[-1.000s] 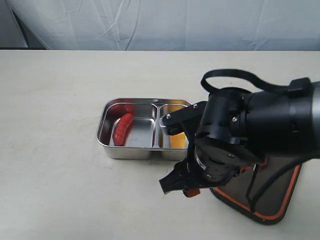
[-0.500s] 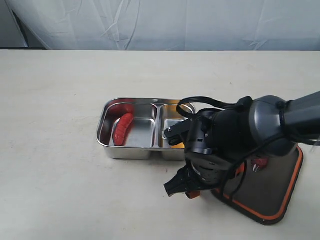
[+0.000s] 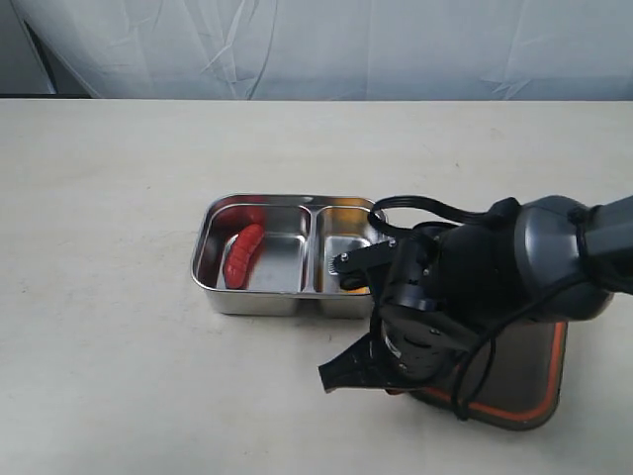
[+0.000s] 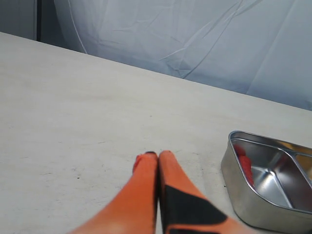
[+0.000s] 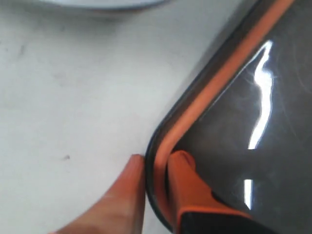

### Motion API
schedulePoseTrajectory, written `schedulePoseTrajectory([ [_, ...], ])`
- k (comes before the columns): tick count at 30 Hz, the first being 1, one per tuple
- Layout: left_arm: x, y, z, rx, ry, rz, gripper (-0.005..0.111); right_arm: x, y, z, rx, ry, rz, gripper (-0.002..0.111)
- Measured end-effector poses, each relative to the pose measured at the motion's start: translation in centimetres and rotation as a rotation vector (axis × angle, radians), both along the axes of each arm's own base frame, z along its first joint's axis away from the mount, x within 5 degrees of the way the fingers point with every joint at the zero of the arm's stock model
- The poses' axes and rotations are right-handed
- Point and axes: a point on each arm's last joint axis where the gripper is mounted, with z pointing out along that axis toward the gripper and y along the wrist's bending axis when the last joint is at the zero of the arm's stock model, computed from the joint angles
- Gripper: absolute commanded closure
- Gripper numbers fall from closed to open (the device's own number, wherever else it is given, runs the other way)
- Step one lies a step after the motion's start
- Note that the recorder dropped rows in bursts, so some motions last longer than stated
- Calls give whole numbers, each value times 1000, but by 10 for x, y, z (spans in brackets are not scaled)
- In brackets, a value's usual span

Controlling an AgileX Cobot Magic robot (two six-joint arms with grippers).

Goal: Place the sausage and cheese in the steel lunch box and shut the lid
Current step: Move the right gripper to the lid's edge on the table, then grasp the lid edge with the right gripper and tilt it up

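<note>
My right arm is bent low over the table. Its dark wrist housing hangs just in front of the smaller compartment of the steel lunch box, and a black cable loops over the top. The wrist points steeply down at the near-left corner of the lid. The lid lies on the table beside the box, and most of it is hidden under my forearm.

From the right wrist, my right pincer straddles that rounded corner. One orange finger is outside on the table side. The other sits inside on the smoky panel, against the orange band that runs just within the dark edge. The jaws are closing onto the rim between them. I cannot tell whether the corner has left the table.

My left pincer points nearly level, well above bare table, its two orange fingers pressed flat together and holding nothing. The open box is off to one side of it.

The sausage lies in the larger compartment. The cheese shows only as a yellow-orange sliver in the smaller one, behind my right wrist.
</note>
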Motion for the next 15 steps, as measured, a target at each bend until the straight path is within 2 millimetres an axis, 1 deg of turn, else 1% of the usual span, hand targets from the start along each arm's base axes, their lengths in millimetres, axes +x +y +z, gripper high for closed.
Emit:
schedulePoseTrajectory([
  [3, 0, 0, 0, 0, 0, 0, 107, -10, -2, 17, 5, -22, -4, 108],
  [4, 0, 0, 0, 0, 0, 0, 107, -13, -2, 27, 29, -39, 1, 108],
  [6, 0, 0, 0, 0, 0, 0, 107, -21, -3, 56, 106, -89, 14, 108],
  [9, 0, 0, 0, 0, 0, 0, 107, -26, -9, 77, 151, -130, 19, 108],
  [11, 0, 0, 0, 0, 0, 0, 107, -27, -15, 89, 167, -150, 10, 108],
  [13, 0, 0, 0, 0, 0, 0, 107, -31, -25, 106, 187, -173, -13, 108],
  [15, 0, 0, 0, 0, 0, 0, 107, -33, -33, 117, 195, -193, -26, 108],
])
